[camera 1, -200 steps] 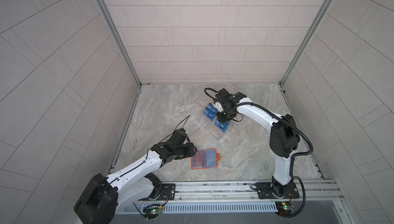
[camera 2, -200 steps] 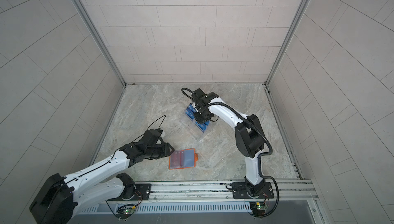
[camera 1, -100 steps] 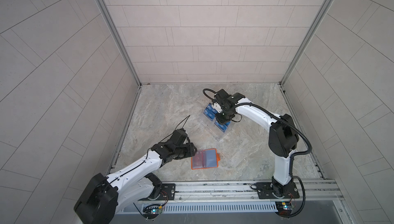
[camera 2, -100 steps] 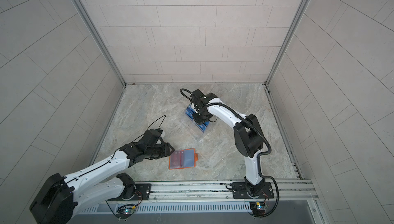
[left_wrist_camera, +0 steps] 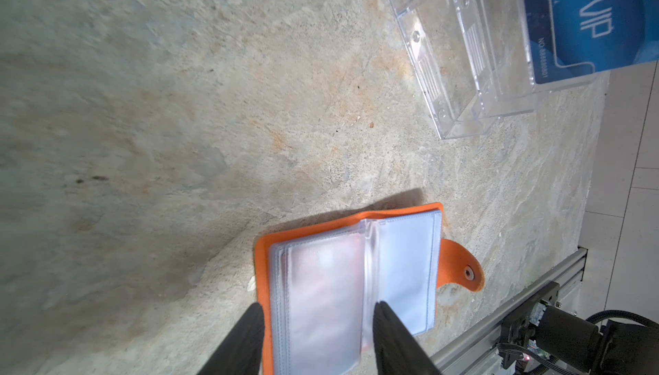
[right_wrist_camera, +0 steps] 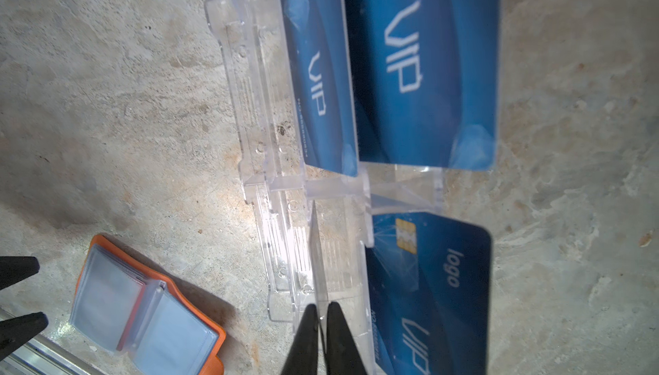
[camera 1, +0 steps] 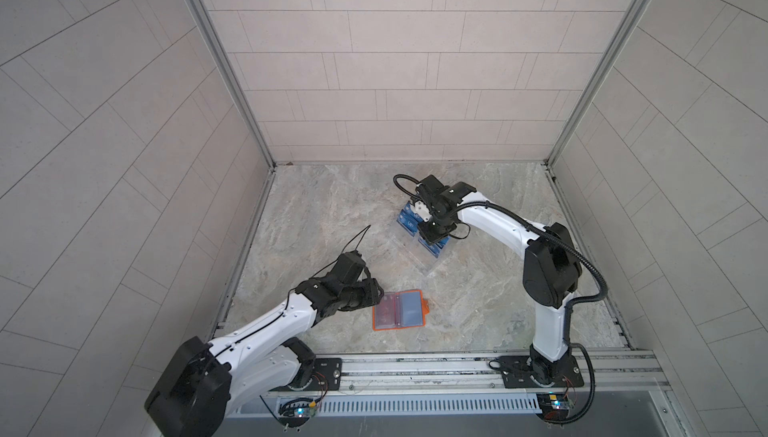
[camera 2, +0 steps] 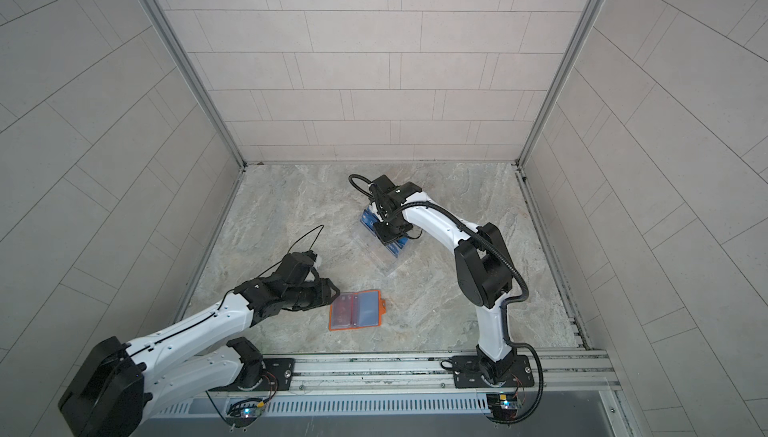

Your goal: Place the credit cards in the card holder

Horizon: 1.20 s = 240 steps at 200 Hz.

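The orange card holder [camera 1: 399, 310] [camera 2: 355, 310] lies open on the stone floor, clear sleeves up, snap tab to the right. My left gripper [left_wrist_camera: 319, 312] [camera 1: 376, 293] is open, with its fingers either side of the holder's left page [left_wrist_camera: 321, 284] and holding nothing. Several blue VIP credit cards [right_wrist_camera: 420, 70] [camera 1: 409, 223] [left_wrist_camera: 588, 23] stand in a clear tiered rack [right_wrist_camera: 271, 141] [camera 1: 415, 256]. My right gripper [right_wrist_camera: 321, 307] [camera 1: 432, 234] reaches down into the rack. It is shut on a thin credit card seen edge-on.
An aluminium rail [camera 1: 415, 366] carrying both arm bases runs along the front edge. Tiled walls close in the floor on three sides. The open holder [right_wrist_camera: 107, 298] lies between the rack and the rail, with the left fingertips [right_wrist_camera: 18, 269] beside it.
The right gripper's jaws have closed, and it has shifted slightly along the rack. The left arm and the card holder have not moved.
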Each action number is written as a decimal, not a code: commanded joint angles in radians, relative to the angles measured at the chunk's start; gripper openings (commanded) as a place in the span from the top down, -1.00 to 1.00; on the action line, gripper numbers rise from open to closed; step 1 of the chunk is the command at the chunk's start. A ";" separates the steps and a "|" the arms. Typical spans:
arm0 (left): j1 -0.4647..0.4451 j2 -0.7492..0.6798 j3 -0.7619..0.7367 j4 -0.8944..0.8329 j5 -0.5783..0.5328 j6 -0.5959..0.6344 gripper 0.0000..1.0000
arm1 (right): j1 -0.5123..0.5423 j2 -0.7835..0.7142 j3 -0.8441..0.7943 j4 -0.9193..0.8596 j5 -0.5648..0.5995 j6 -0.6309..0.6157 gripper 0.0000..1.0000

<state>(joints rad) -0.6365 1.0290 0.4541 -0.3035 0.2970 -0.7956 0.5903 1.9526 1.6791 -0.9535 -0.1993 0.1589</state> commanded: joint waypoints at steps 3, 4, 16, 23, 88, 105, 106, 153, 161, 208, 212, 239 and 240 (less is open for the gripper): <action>-0.003 0.006 0.011 -0.012 -0.017 0.001 -0.07 | 0.006 0.009 0.034 -0.028 0.013 -0.028 0.86; -0.003 0.006 0.012 -0.012 -0.017 0.001 -0.07 | 0.006 0.009 0.034 -0.028 0.013 -0.029 0.86; -0.003 0.005 0.015 -0.016 -0.018 0.001 -0.08 | 0.006 0.011 0.037 -0.030 0.013 -0.036 0.92; -0.003 0.004 0.016 -0.020 -0.020 0.002 -0.08 | 0.005 0.012 0.039 -0.030 0.010 -0.039 0.94; -0.003 0.015 0.043 -0.045 -0.027 0.009 -0.08 | -0.003 -0.014 0.102 -0.070 -0.043 -0.065 1.00; -0.003 0.003 0.041 -0.042 -0.029 0.007 -0.08 | -0.003 -0.040 0.121 -0.093 -0.049 -0.058 1.00; -0.003 0.002 0.041 -0.042 -0.029 0.007 -0.08 | -0.004 -0.042 0.122 -0.093 -0.051 -0.057 1.00; -0.003 -0.037 0.049 -0.027 0.019 0.048 -0.08 | -0.003 -0.190 -0.024 0.039 -0.250 0.061 1.00; -0.003 -0.041 0.062 -0.039 0.022 0.065 -0.07 | 0.001 -0.218 -0.080 0.088 -0.294 0.101 1.00; -0.004 -0.032 0.041 0.112 0.128 0.030 0.02 | 0.069 -0.338 -0.460 0.416 -0.496 0.389 1.00; -0.005 -0.024 0.033 0.129 0.135 0.024 0.04 | 0.079 -0.344 -0.496 0.456 -0.507 0.417 1.00; -0.006 0.022 -0.002 0.208 0.148 -0.007 0.11 | 0.143 -0.362 -0.681 0.691 -0.541 0.577 1.00; -0.006 0.023 -0.003 0.210 0.148 -0.008 0.11 | 0.145 -0.362 -0.685 0.697 -0.541 0.588 1.00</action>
<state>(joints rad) -0.6373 1.0187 0.4847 -0.1886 0.4061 -0.7780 0.6922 1.6150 1.1038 -0.5117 -0.6590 0.5434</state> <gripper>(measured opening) 0.449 0.051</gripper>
